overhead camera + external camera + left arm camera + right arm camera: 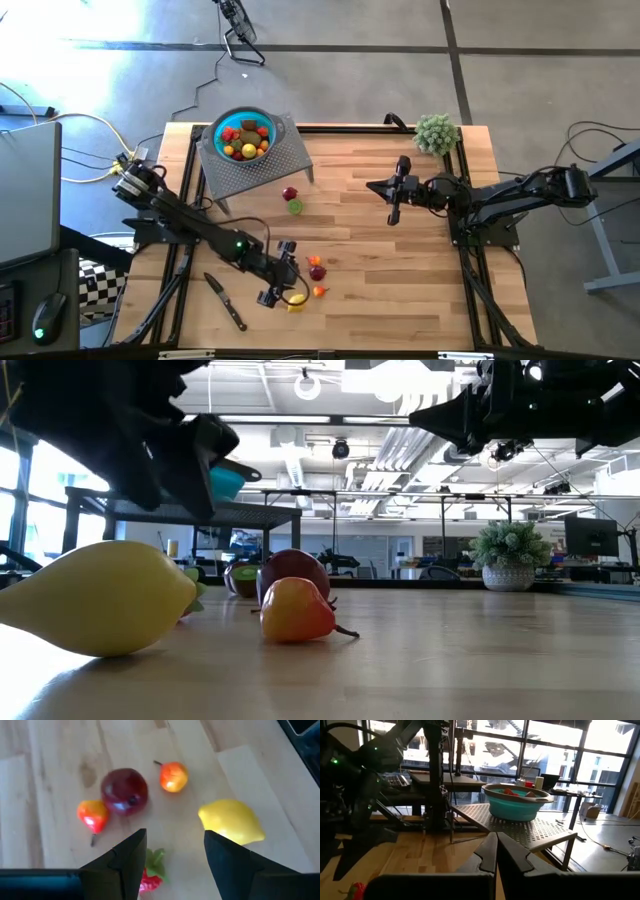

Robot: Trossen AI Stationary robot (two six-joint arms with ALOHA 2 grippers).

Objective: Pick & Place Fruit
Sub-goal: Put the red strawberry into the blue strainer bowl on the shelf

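Listing by size, you have:

- Table: pale wooden planks, carrying everything below.
- Perforated metal stand: at the far left corner of the table, raised on legs.
- Teal bowl: on the stand, already holding several red, orange and yellow fruits.
- Left hand: low over the near fruit cluster, fingers spread apart and empty; your wrist view shows a yellow lemon just beside one finger and a red strawberry between the fingers.
- Right hand: hanging above mid-table, well apart from any fruit, fingers pressed together on nothing.
- Fuzzy green plant ball: far right corner.
- Black-handled knife: lying near the front left, beside the left arm.
- Loose fruit: dark maroon apple, orange-red fruit with a stem, small red-orange fruit, all near the left hand; one more maroon fruit touching a lime green one just in front of the stand.
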